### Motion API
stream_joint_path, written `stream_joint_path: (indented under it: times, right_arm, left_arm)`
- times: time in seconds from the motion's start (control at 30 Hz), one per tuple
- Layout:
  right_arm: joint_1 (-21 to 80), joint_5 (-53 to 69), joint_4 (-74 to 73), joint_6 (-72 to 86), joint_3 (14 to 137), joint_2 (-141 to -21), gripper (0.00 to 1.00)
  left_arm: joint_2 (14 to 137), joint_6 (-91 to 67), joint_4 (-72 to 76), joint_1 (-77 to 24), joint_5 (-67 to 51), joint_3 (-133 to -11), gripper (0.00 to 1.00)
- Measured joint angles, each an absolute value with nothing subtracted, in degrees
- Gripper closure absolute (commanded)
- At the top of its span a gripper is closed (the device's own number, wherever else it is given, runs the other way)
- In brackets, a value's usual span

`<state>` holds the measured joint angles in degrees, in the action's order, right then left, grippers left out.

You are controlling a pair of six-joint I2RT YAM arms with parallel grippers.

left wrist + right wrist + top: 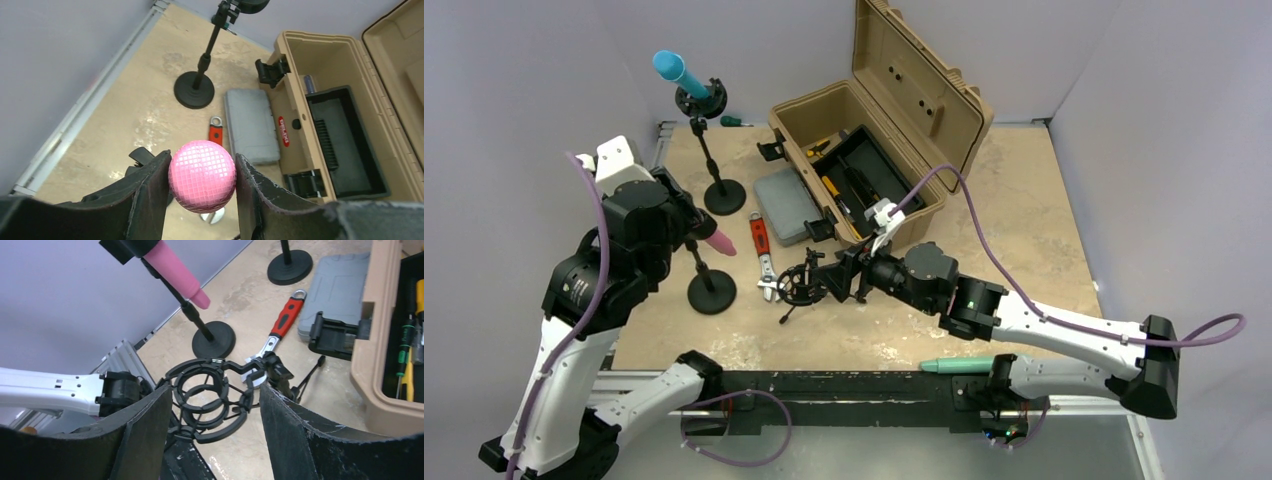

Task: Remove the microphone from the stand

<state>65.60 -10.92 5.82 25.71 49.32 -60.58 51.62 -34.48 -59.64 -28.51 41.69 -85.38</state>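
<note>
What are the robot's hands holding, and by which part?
The left gripper pinches the pink microphone by its round mesh head. The right gripper is open and holds nothing, with the black shock mount just beyond its fingers.

The pink microphone [202, 176] has a glossy head scored with a fine square grid; its stand [712, 292] is black; the teal microphone [679, 70] sits on another black stand [724, 196]; the pale green microphone [956, 364] is plain; the toolbox [904, 90] is tan; the case [786, 203] grey; the wrench [760, 238] red-handled; the shock mount [207, 402] black; the tabletop [1014, 200] mottled beige.
</note>
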Motion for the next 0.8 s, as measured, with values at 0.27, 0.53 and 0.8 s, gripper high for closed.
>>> stream_joint_path:
  times: [0.27, 0.53, 0.8]
  right_arm:
    - [67.6, -10.5, 7.2, 25.5, 51.9, -63.5, 0.37]
    - [68.1, -10.2, 8.2, 25.5, 52.9, -64.6, 0.38]
    - [69.1, -9.4, 8.6, 25.5, 54.2, -66.9, 0.38]
  left_arm:
    - [51.6, -41.0, -62.2, -29.0, 38.7, -86.8, 1.0]
    - [51.5, -43.9, -65.4, -29.4, 36.0, -88.8, 1.0]
    - [50.8, -46.9, -66.6, -29.8, 32.4, -88.9, 1.0]
